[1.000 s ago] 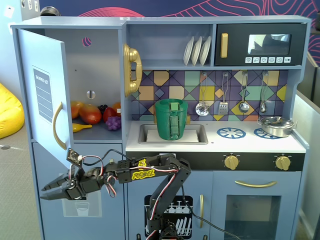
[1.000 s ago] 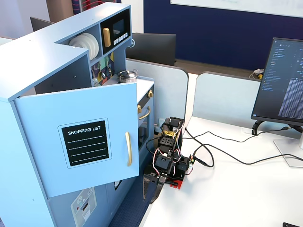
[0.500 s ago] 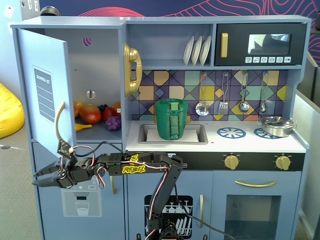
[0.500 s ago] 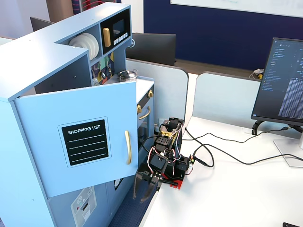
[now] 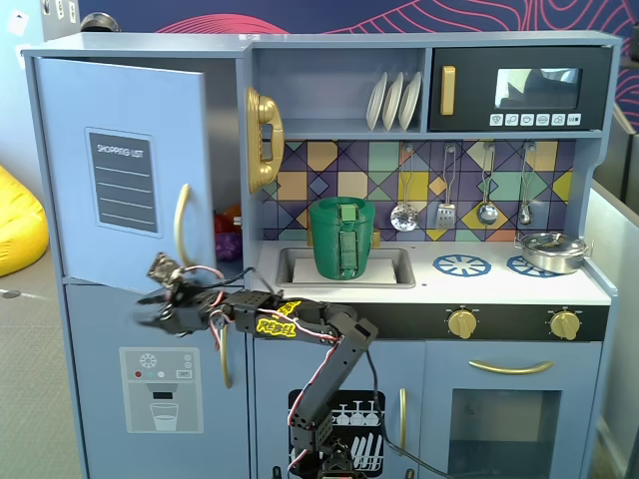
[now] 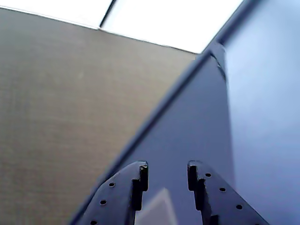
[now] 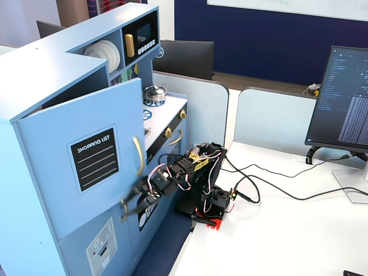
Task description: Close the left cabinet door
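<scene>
In a fixed view from the front, the left cabinet door [image 5: 125, 175] stands partly open, swung out from the top left of the toy kitchen, its gold handle [image 5: 181, 226] near the free edge. My gripper [image 5: 150, 308] sits just under the door's bottom edge, below the handle, holding nothing. To close it well I judge I should get onto the door's outer face near the free edge and push it steadily toward the cabinet, not hook the handle.

In the wrist view, my fingers [image 6: 136, 183] are parted with only a blue panel [image 6: 197, 136] showing in the gap; which panel it is I cannot tell. Nothing is gripped.

In a fixed view from the side, the door [image 7: 75, 172] clearly angles out from the cabinet, and my gripper [image 7: 133, 201] is close to its lower corner under the handle [image 7: 138, 155]. A push here could slip beneath the edge, so I would rise first.
</scene>
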Controlling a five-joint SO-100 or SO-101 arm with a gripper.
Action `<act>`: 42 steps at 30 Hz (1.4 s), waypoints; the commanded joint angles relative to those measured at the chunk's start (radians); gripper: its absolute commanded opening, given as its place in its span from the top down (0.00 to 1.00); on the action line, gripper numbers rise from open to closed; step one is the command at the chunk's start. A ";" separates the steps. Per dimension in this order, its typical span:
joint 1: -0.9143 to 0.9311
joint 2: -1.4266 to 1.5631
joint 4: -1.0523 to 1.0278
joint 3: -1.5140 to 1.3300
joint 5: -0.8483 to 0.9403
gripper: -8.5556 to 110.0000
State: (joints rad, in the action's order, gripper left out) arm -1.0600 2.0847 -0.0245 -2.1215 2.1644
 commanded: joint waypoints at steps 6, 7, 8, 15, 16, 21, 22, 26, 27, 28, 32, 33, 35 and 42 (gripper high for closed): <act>0.273 0.029 0.123 0.025 0.061 0.93; 0.282 0.025 0.132 0.025 0.063 0.93; 0.285 0.025 0.138 0.023 0.060 0.93; 0.184 0.252 -0.066 -0.114 -0.115 0.93; 0.181 0.302 -0.120 -0.149 -0.143 0.93; 0.344 0.535 -0.367 -0.341 -0.281 0.93; 0.413 0.578 -0.449 -0.376 -0.291 0.93; 0.709 0.713 -0.753 -0.492 -0.377 0.93; 0.779 0.738 -0.808 -0.525 -0.403 0.93; 0.841 0.759 -0.865 -0.555 -0.411 0.93; 1.000 0.882 -1.066 -0.675 -0.526 0.93; 1.017 0.919 -1.117 -0.698 -0.566 0.93; 1.035 0.963 -1.197 -0.742 -0.650 0.93; 1.066 1.049 -1.344 -0.873 -0.687 0.93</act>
State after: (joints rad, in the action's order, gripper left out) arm -0.0261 3.0864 -1.2870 -2.9790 1.5018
